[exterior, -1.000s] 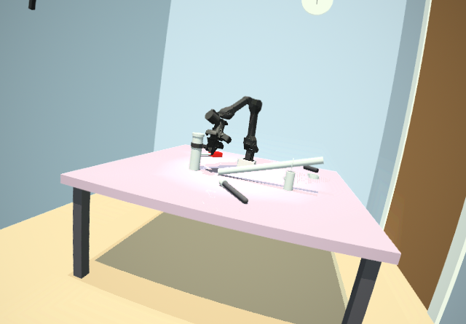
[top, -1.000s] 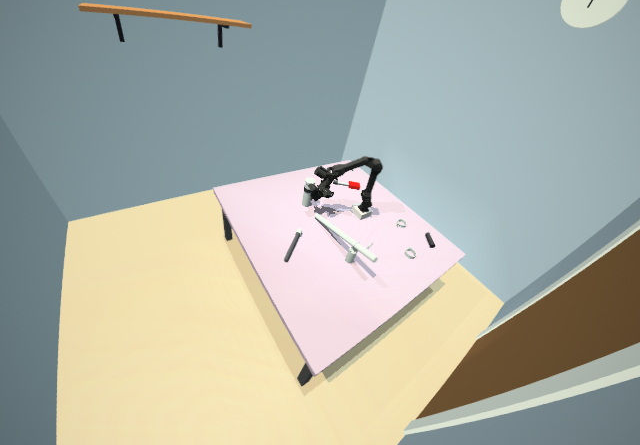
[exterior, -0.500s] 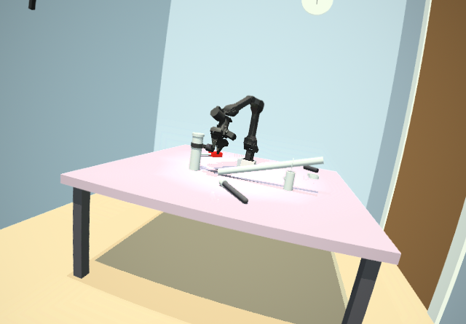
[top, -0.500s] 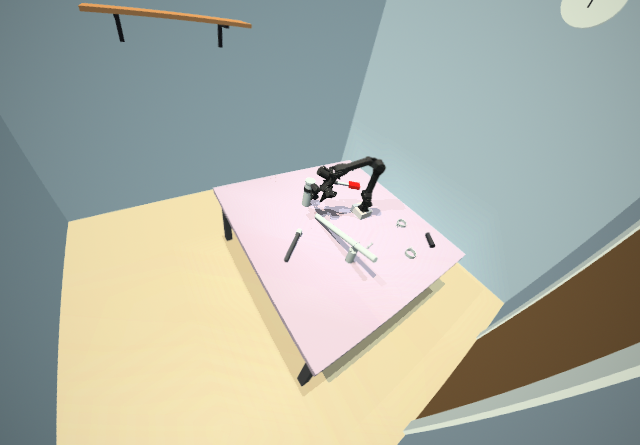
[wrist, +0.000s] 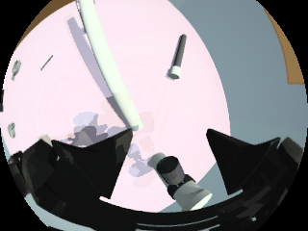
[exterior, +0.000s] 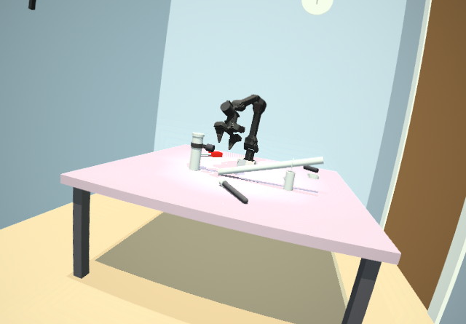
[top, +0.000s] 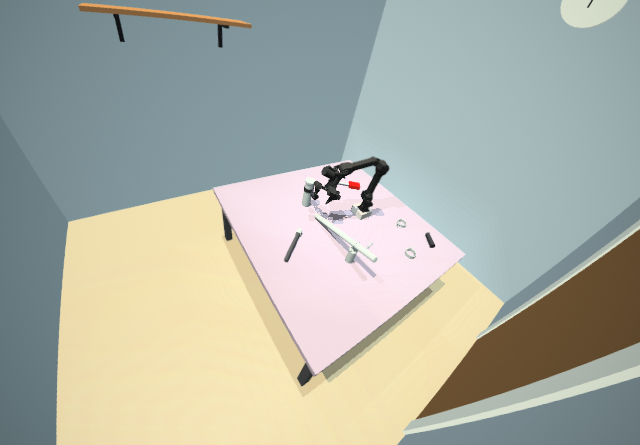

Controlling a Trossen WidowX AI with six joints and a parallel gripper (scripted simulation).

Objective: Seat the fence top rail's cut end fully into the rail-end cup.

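Observation:
The big grey post [exterior: 196, 156] stands at the table's far left, with its dark brace band [exterior: 196, 145] just under the cap. The dark rail-end cup [exterior: 207, 147] sticks out from the band; it also shows in the wrist view [wrist: 168, 168]. The pale top rail [exterior: 271, 165] runs through the loop cap on the small post [exterior: 288, 180]. It slopes down toward the big post. Its cut end [wrist: 134, 125] lies low and a little short of the cup, outside it. My gripper [exterior: 226, 139] is open and empty above the cup, clear of the rail.
A red-handled tool [exterior: 215, 153] lies behind the big post. A dark rod [exterior: 234, 191] lies near the table's front. Two metal rings [top: 401, 222] [top: 410, 253] and a short black cylinder [top: 429, 239] lie on the right side. The arm's base [exterior: 248, 158] stands behind the rail.

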